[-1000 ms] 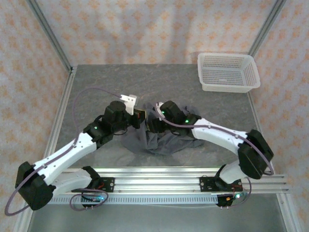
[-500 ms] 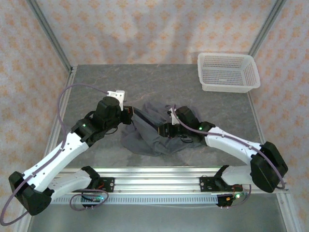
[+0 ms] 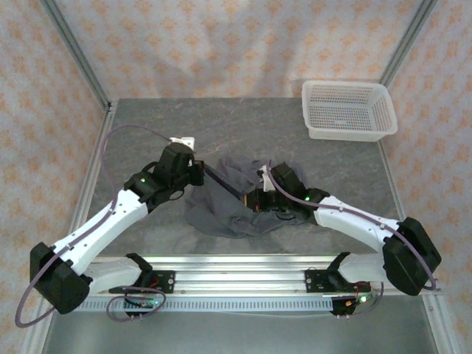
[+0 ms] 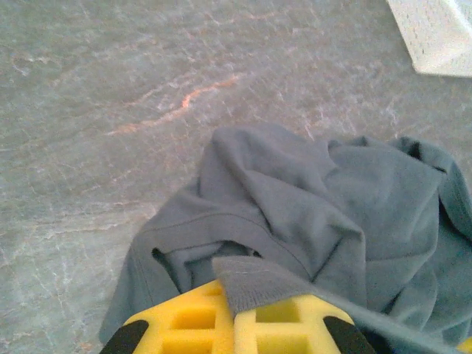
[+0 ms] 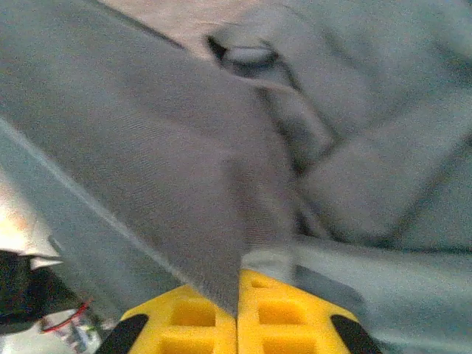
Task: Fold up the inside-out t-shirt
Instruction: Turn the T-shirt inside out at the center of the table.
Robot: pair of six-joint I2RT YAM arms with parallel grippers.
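Note:
The inside-out t-shirt [image 3: 221,210], dark slate-grey, lies crumpled in a heap at the middle of the grey table. My left gripper [image 3: 200,171] is at the heap's upper left, shut on a fold of the shirt [image 4: 254,284] that sticks up between its yellow fingers [image 4: 184,321]. A taut strip of cloth runs from it toward my right gripper [image 3: 254,200], which is low over the heap's right side. Its yellow fingers [image 5: 284,317] are shut on a flap of the shirt [image 5: 177,192] that rises from the seam between them.
A white mesh basket [image 3: 348,110] stands at the table's far right corner, and its corner [image 4: 435,33] shows in the left wrist view. An aluminium rail [image 3: 243,276] runs along the near edge. Bare marbled table [image 4: 147,88] lies to the heap's left and behind it.
The right gripper has closed on the cloth after moving right and down onto the heap. The left gripper stayed shut and shifted left, then slightly back, stretching cloth between the two.

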